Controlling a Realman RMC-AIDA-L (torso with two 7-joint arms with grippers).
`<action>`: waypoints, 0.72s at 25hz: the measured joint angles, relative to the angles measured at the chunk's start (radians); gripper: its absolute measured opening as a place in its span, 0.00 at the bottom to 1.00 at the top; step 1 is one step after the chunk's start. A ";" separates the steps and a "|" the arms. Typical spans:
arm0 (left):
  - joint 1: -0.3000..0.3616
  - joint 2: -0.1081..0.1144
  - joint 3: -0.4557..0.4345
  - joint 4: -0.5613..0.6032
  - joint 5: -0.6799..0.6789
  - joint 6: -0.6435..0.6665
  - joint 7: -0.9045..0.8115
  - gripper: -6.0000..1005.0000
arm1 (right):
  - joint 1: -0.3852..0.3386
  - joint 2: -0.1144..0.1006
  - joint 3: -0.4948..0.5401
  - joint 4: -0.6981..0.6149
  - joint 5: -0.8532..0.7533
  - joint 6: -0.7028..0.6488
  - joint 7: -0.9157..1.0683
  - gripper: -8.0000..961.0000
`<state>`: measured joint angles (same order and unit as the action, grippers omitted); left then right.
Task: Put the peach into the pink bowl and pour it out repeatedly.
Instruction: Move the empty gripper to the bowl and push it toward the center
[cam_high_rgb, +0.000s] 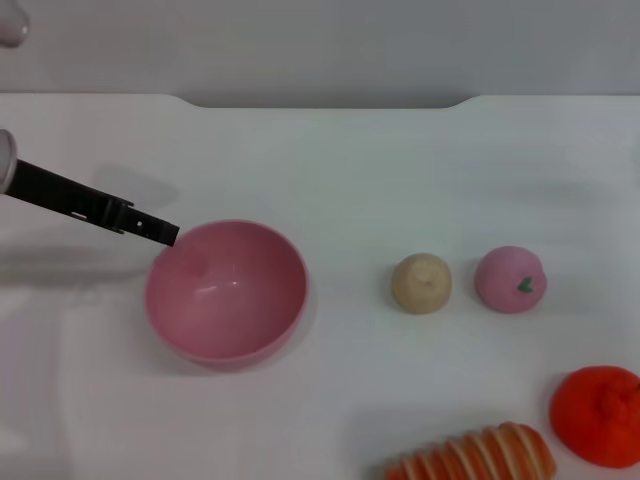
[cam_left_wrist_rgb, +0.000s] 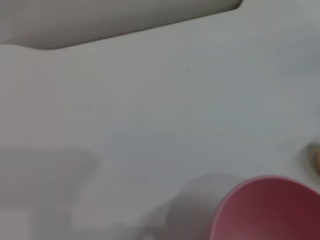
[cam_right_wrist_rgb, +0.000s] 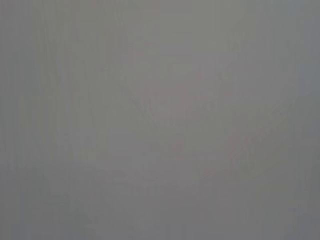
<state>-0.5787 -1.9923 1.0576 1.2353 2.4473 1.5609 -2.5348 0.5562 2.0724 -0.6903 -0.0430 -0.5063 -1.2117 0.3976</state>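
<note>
Left gripper (cam_high_rgb: 172, 235) comes in from nine o'clock, its dark finger reaching down towards the pink bowl (cam_high_rgb: 226, 292), still above the rim at about ten o'clock. Whether the fingers are spread or closed, I can't tell; only one dark finger shows. The bowl sits upright on the white table (cam_high_rgb: 330, 170), nothing inside it, left of centre. Off at the bowl's three o'clock, well apart from it, sits a beige bun (cam_high_rgb: 421, 283), and just beyond that, still at three o'clock, the peach (cam_high_rgb: 510, 280), resting on the table with its green leaf mark facing up. Down at five o'clock from the peach, an orange tangerine (cam_high_rgb: 598, 415), with a striped bread loaf (cam_high_rgb: 475, 455) at the near edge. The left wrist view catches part of the bowl, bare table and the beige bun's edge. Right gripper is nowhere to be seen.
</note>
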 joint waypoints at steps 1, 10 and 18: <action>0.000 0.000 0.000 0.000 0.000 0.000 0.000 0.78 | -0.002 0.000 0.000 0.000 0.000 0.000 0.000 0.63; 0.013 -0.034 0.002 -0.059 0.063 -0.109 0.009 0.78 | -0.004 0.000 0.000 0.010 0.000 0.000 0.000 0.63; 0.015 -0.051 0.003 -0.129 0.073 -0.159 0.016 0.77 | -0.004 0.000 0.000 0.011 0.000 0.002 0.000 0.63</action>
<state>-0.5639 -2.0428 1.0610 1.1065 2.5198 1.4018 -2.5187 0.5525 2.0725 -0.6901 -0.0321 -0.5063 -1.2093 0.3971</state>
